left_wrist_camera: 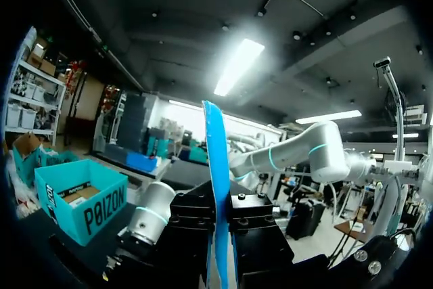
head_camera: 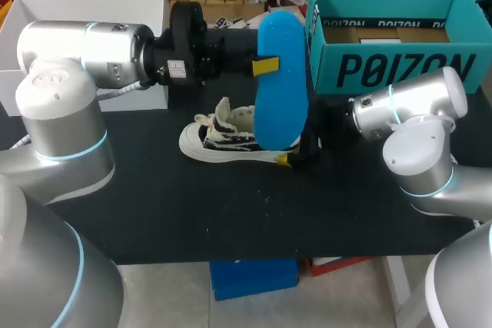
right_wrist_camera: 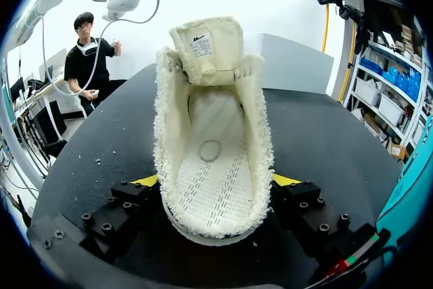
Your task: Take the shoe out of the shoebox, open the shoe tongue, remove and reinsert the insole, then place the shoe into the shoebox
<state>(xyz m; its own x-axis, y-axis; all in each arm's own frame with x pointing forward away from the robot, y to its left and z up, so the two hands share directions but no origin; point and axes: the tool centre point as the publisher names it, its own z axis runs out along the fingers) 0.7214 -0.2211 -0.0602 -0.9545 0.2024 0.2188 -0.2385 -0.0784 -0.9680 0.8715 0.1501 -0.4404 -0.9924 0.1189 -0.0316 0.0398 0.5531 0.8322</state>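
A blue insole [head_camera: 281,82] stands upright above the shoe, and my left gripper [head_camera: 267,65] is shut on its edge. In the left wrist view the insole [left_wrist_camera: 215,167] shows edge-on between the black fingers. The white canvas shoe [head_camera: 231,137] with dark stripes lies on the black table, toe toward the left. My right gripper [head_camera: 296,156] is shut on its heel. In the right wrist view the shoe [right_wrist_camera: 213,160] gapes open, tongue [right_wrist_camera: 206,49] pulled forward, bare footbed showing, yellow fingertips [right_wrist_camera: 146,181] pressed to both sides. The teal shoebox [head_camera: 392,67] stands open at the back right.
A white box [head_camera: 46,17] stands at the back left behind my left arm. The shoebox wall [right_wrist_camera: 414,194] is close beside my right gripper. The black table [head_camera: 231,205] runs toward the front edge before the shoe.
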